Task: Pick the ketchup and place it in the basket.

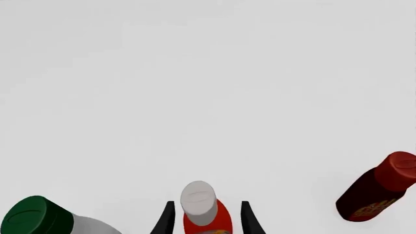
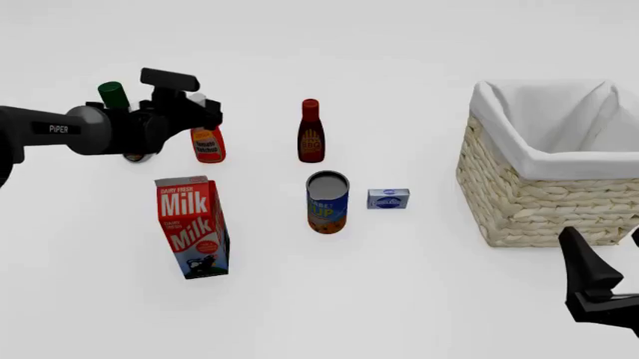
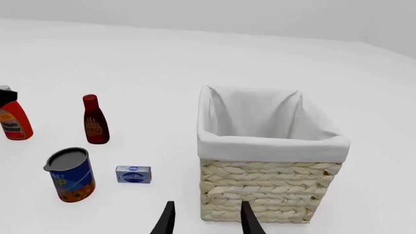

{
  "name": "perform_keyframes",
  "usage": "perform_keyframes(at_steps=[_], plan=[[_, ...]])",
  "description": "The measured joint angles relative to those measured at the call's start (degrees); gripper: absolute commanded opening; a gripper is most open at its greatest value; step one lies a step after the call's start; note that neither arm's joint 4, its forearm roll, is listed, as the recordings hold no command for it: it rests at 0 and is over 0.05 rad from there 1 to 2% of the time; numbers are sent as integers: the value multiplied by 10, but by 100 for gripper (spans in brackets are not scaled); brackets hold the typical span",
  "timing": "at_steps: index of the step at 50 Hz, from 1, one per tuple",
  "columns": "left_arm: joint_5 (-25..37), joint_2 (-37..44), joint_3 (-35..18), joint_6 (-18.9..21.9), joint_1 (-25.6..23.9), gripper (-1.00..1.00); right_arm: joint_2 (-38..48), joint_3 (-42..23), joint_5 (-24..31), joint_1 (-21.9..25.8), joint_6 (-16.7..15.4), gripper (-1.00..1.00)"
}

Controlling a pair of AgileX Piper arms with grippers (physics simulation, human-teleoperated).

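The ketchup (image 2: 208, 143), a red-orange squeeze bottle with a whitish cap, stands upright at the back left of the table. My left gripper (image 2: 205, 99) is at the bottle's top, open, with a finger on either side of the neck. In the left wrist view the ketchup (image 1: 205, 212) sits between the black fingers (image 1: 166, 220) with a small gap on each side. It also shows in the right wrist view (image 3: 13, 124). The wicker basket (image 2: 519, 196) with white lining stands at the right, seen in the right wrist view too (image 3: 266, 190). My right gripper (image 3: 206, 219) is open and empty, low at the front right (image 2: 607, 258), just before the basket.
A white bottle with a green cap (image 2: 113, 93) stands just left of the ketchup. A dark-red bottle (image 2: 310, 132) stands to its right. A milk carton (image 2: 191, 226), a blue can (image 2: 328, 203) and a small blue box (image 2: 387, 198) stand nearer the front.
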Motion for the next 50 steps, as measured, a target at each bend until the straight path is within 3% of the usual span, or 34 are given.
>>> perform_keyframes(at_steps=[26,27,50], plan=[[6,32,-39,-2,3,100,27,0,-19,-3,-2,100],[7,32,-40,-2,4,-100,28,0,-20,-3,-2,100],[13,13,-33,-22,2,-100,37,0,-28,-3,-5,100]])
